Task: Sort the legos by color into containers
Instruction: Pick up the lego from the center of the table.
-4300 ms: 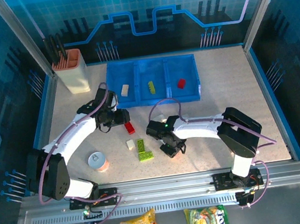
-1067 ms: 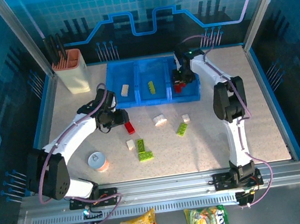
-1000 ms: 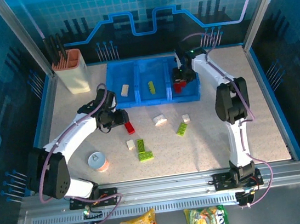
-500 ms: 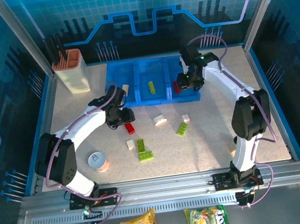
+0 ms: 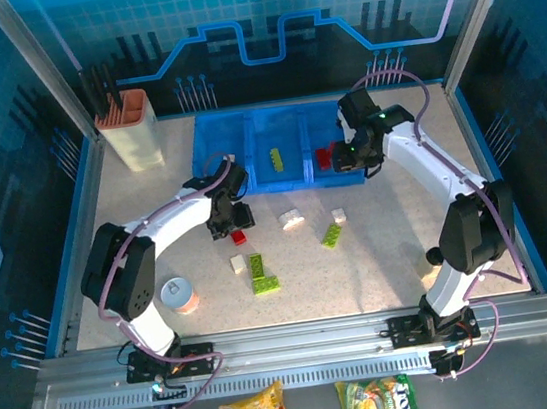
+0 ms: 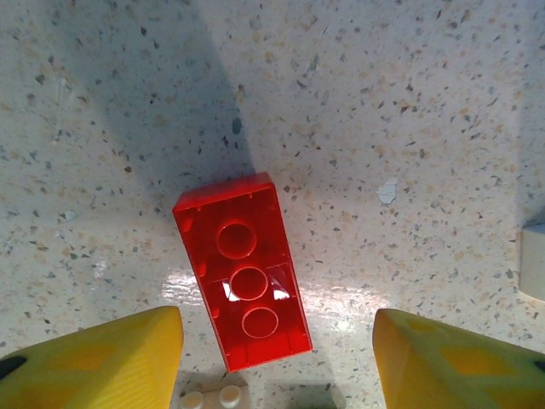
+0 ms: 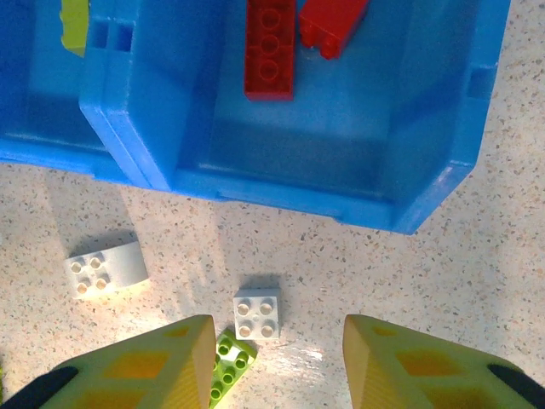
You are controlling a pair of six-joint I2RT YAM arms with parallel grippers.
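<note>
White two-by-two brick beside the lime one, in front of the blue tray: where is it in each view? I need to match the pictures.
Top external: the white two-by-two brick lies on the table, right of centre, in front of the blue tray.
Right wrist: lower centre, on the table below the tray's front wall.
Left wrist: aimed elsewhere, at a red brick.
Shared landmark: the lime green brick at its near-left corner.

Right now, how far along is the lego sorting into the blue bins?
Done: two red bricks in the right bin, one green brick in the middle, one white brick in the left. In hand: nothing gripped; the left fingers stand open astride a red brick on the table. Left: that one, three white ones and three green ones.
</note>
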